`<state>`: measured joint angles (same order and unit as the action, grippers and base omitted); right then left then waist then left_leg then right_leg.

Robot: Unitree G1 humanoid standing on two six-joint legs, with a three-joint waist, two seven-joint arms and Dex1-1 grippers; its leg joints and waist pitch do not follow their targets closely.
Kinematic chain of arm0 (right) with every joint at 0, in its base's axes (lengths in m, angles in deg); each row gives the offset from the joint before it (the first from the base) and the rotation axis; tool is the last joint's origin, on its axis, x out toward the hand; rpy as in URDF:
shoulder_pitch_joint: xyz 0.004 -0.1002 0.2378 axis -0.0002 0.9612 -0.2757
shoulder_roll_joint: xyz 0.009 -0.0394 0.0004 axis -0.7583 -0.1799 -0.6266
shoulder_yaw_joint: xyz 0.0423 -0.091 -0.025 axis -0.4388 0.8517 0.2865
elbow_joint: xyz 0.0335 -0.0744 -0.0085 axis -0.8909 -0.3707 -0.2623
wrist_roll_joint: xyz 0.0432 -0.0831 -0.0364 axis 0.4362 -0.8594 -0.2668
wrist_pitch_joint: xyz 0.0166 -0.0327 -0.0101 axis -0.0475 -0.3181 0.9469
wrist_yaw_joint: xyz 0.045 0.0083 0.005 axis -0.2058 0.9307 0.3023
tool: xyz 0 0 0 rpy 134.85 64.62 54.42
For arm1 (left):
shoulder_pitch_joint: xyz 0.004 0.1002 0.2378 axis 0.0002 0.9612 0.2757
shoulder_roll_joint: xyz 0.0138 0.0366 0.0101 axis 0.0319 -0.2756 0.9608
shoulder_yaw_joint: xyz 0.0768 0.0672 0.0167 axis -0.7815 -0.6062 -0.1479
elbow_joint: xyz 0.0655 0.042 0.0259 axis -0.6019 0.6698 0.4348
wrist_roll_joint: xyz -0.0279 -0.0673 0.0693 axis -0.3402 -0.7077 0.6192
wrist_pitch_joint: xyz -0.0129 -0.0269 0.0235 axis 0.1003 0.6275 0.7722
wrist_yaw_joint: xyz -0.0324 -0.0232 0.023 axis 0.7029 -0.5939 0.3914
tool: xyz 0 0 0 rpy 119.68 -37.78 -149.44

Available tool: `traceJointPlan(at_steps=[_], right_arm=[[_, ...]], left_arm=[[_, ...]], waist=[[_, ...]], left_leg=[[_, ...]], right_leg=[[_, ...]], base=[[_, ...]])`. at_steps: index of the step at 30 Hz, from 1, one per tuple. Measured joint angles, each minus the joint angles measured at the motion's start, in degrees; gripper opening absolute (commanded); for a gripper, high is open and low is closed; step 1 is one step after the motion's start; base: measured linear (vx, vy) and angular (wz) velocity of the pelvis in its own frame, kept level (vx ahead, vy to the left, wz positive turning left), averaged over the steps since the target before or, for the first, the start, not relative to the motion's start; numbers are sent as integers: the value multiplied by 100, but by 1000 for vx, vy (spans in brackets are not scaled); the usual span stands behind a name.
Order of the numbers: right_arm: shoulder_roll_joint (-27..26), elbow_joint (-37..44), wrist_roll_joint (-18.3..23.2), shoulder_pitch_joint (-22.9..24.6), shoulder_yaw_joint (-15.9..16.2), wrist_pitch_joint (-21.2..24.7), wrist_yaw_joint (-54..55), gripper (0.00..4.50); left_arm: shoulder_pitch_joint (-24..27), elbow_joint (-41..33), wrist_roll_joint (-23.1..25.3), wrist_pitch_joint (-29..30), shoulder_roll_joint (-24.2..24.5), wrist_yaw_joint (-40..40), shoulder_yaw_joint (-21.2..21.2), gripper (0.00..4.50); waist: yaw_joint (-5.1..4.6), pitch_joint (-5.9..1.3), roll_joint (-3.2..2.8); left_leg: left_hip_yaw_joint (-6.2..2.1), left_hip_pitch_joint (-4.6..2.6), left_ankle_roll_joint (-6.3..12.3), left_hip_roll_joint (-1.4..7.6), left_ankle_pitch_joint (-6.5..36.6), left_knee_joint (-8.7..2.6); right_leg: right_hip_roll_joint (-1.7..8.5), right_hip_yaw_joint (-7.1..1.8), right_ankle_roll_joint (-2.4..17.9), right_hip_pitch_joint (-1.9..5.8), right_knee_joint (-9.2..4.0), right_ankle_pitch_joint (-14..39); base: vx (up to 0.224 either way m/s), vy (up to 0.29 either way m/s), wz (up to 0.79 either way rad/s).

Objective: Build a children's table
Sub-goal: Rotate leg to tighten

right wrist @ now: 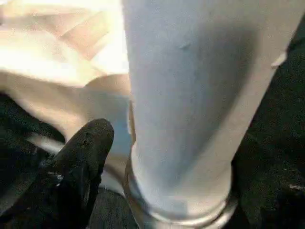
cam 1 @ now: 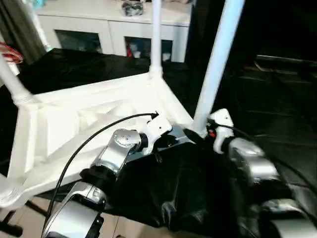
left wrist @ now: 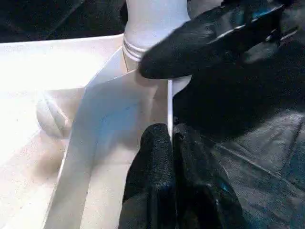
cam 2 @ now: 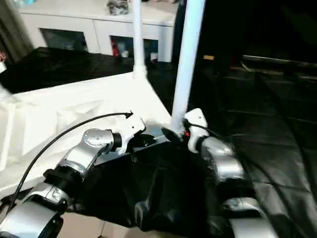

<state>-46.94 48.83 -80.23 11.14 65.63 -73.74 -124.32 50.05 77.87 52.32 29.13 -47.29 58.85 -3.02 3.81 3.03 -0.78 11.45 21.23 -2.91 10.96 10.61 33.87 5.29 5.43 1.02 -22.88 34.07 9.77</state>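
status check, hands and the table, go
Left hand shut on tabletop rim. Right hand at base of near leg, grip unclear. Far legs standing in their sockets. Nothing in the way.

Pretty crowded at the near corner. The tabletop (cam 1: 94, 119) lies ribs-up on the black cloth (cam 1: 163, 198) and the near right leg (cam 1: 213, 64) stands in its socket, with the right gripper (cam 2: 174, 133) close against its base and the left gripper (left wrist: 171, 138), fingers together, on the rim just beside it. The far leg (cam 1: 156, 34) and left leg (cam 1: 12, 82) block those corners. Open room is over the ribbed middle and the cloth off to the right.
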Motion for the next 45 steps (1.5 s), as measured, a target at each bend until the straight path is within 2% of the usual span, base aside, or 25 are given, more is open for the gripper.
traceJointPlan(at_steps=[2,5,9,11,14,19,28,32,34,36,41,45], right_arm=[[552,182,91,116,71,11,-820,385],[943,399,244,185,83,39,-1587,385],[1094,403,291,244,80,85,-1930,385],[1111,412,407,244,39,145,-2013,416],[1142,563,576,258,8,341,-2166,431],[1152,770,666,262,10,399,-2313,441],[1171,848,665,311,37,378,-2286,441],[1418,1066,662,476,105,393,-2446,441],[1545,1138,667,554,108,510,-2584,450],[1626,1269,683,627,108,603,-2694,450],[1750,1727,875,777,167,967,-2933,450],[1636,2270,1155,933,223,1324,-3000,450]], left_arm=[[6,-24,0,-72,0,113,-81,0],[11,-33,-3,-79,64,114,-62,0],[34,-77,-32,-84,122,171,-43,0],[92,-181,-60,-84,184,287,-29,0],[189,-346,-106,-86,279,516,-39,0],[197,-352,-109,-204,329,622,-98,0],[201,-376,-109,-207,342,668,-103,0],[200,-375,-75,-283,308,539,-129,0],[199,-384,-105,-174,306,540,-95,44],[201,-417,-210,-18,308,570,-31,58],[289,-1192,-682,252,405,731,225,98],[876,-2317,-909,882,941,1053,290,123]], waist=[[71,1,-3],[62,3,5],[9,6,9],[-20,6,9],[-25,4,4],[19,4,4],[28,4,4],[81,4,4],[96,4,4],[85,6,7],[100,9,12],[72,6,5]], left_leg=[[9,8,4,0,-1,3],[9,6,14,4,-8,8],[8,7,13,5,-7,8],[8,9,13,5,-7,8],[7,15,14,5,-8,6],[7,20,16,5,-9,10],[7,22,15,5,-8,10],[7,23,16,5,-8,10],[7,22,16,5,-9,10],[7,21,16,5,-9,11],[7,21,16,8,-9,13],[6,15,15,16,-7,5]], right_leg=[[4,-4,-4,0,0,3],[2,-4,-4,-1,5,2],[2,-2,-3,-6,7,1],[2,-2,-4,-8,7,2],[2,-2,-9,-14,6,5],[2,0,-10,-15,4,6],[2,-1,-10,-16,4,6],[2,-1,-10,-16,4,6],[2,-1,-10,-17,5,6],[1,-1,-10,-18,6,6],[1,0,-10,-18,5,6],[-8,1,-13,-20,8,8]], base=[[0,0,0],[0,0,0],[0,0,0],[0,0,0],[0,0,0],[0,0,0],[0,0,0],[0,0,0],[0,0,0],[0,0,0],[0,0,0],[0,0,0]])
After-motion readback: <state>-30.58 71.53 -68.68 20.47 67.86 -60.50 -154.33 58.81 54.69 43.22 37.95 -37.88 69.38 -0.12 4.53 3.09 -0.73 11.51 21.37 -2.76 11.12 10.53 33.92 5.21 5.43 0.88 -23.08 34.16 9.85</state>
